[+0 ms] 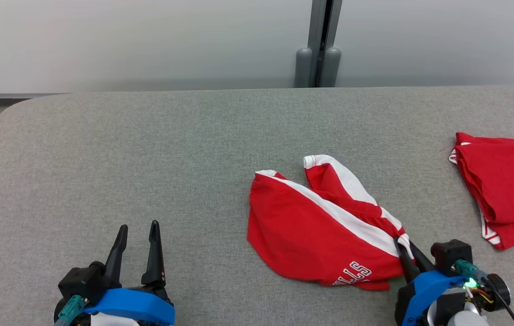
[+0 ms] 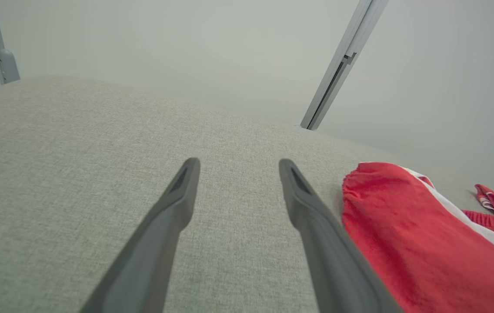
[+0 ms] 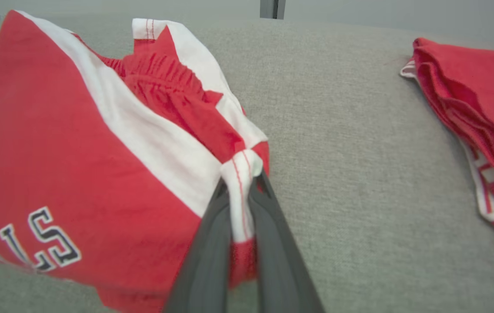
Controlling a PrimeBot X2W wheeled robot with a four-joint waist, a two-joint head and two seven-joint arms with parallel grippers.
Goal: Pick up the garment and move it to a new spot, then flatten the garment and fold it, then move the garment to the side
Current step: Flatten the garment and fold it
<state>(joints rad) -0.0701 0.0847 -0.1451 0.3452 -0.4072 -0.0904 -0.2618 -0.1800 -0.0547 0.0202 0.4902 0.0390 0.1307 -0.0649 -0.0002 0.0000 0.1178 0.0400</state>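
Garment: red shorts (image 1: 325, 226) with white side stripes, crumpled, centre-right of the head view, on the grey pad (image 1: 148, 149). The lettering faces up near the lower edge.
Right gripper (image 3: 242, 182): my jaws are pressed together on a white-striped hem corner at the lower right end of the shorts. A thin fold of cloth sits between the fingers.
Left gripper (image 1: 139, 226): my jaws are spread wide and hold nothing. It sits at the lower left of the head view, clear of the shorts.
Other item: a folded red pile (image 1: 506, 190) at the right edge of the head view, apart from the shorts.
Step, as judged: pick-up. Most of the cloth rests on the pad.
Risk, slip: the pinch takes only a narrow hem close to my fingertips. The hanging weight on a lift could pull it free.
Risk, twist: lifting by one corner would let the shorts hang as a bunched rope, which makes flattening harder.
Risk, collision: a carry toward the right of the frame could drag trailing cloth across the pile and disturb it.
Risk, bad second grasp: the waistband is tucked under folds, so my left gripper could catch the wrong layer.
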